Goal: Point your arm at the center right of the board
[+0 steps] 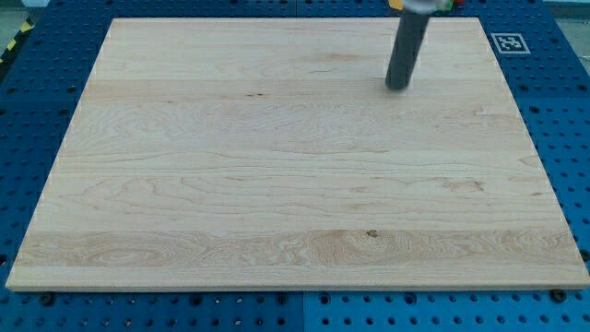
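Observation:
The dark rod comes down from the view's top edge, right of centre. My tip (397, 88) rests on the wooden board (277, 184) in its upper right part. No whole coloured block shows on the board. Small bits of orange, green and red (446, 5) peek out at the view's top edge beside the rod's upper end; their shapes cannot be made out.
The light wooden board lies on a blue perforated table (37, 92). A black and white square marker (508, 42) sits just off the board's top right corner. A yellow and black striped strip (14, 41) shows at the view's top left.

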Robot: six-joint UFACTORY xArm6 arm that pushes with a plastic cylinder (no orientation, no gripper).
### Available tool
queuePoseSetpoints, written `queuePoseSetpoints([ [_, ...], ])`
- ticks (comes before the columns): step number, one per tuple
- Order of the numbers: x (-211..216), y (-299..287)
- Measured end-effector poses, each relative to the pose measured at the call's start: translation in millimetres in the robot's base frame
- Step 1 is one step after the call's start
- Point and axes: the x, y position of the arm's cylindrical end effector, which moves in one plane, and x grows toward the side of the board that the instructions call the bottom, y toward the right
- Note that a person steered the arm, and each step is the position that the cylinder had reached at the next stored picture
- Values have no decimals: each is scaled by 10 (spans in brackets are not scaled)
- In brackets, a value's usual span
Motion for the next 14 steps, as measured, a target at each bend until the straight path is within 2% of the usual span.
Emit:
queuePoseSetpoints([
  [1, 733, -104],
  [2, 1995, -129],
  [3, 2138, -631],
  [5, 1272, -964],
  [6, 497, -931],
  [7, 251, -630],
  [8, 692, -603],
  [10, 2172, -710],
  [11, 2601, -1705],
  [12, 2742, -3310],
  [13, 2860, -4434],
  [14, 2834, -3724],
])
